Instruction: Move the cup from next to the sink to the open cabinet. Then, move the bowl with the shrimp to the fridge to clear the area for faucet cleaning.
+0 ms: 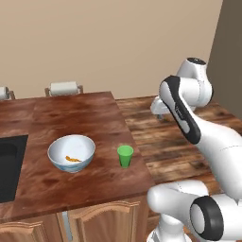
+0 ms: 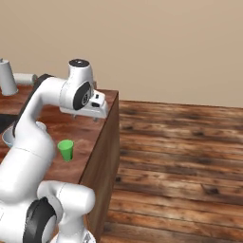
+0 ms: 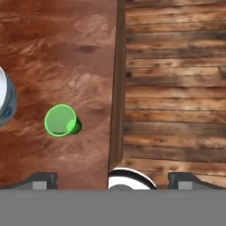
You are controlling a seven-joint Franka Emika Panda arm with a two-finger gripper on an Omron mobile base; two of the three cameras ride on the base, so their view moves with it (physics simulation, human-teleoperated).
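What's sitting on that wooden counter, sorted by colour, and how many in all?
Green: 1, the cup
White: 2, the bowl, the tall cylinder
Orange: 1, the shrimp inside the bowl
Total: 4

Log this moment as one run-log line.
phase: pre-grasp | gripper: open, empty, above counter edge | green cup: upright on counter, right of bowl | shrimp: in bowl

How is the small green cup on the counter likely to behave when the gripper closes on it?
The green cup looks small, empty and thin-walled, so it is probably light and may slide on the smooth wooden counter if nudged. It stands upright and narrows toward its base, so an off-centre push might tip it. Once on its side, its round shape would likely roll.
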